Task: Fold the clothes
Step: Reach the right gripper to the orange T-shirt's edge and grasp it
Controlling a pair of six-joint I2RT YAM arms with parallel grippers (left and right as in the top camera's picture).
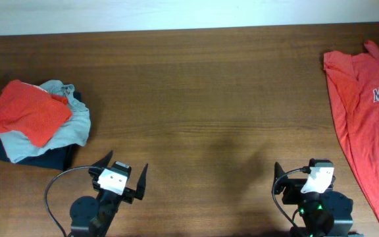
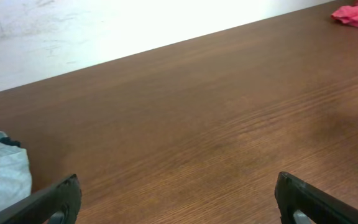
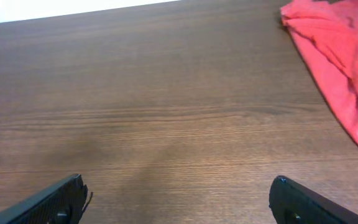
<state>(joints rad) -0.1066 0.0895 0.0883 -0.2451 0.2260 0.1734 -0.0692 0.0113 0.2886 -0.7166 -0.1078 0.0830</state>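
left gripper: jaws spread wide, grasping nothing | right gripper: same | orange-red t-shirt: rumpled along table right edge | far left pile: orange-red piece atop grey-blue piece atop navy piece

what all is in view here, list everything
T-shirt: 1, orange-red with white lettering, loose along the table's right edge
orange piece: 1, orange-red, top of the pile at the table's left
grey piece: 1, grey-blue, under the orange piece
navy piece: 1, navy, bottom of the pile
table: 1, brown wood, under everything
wall: 1, white, beyond the table's far edge
left fingers: 2, black, open and holding nothing, near edge, right of the pile
right fingers: 2, black, open and holding nothing, near edge, left of the T-shirt
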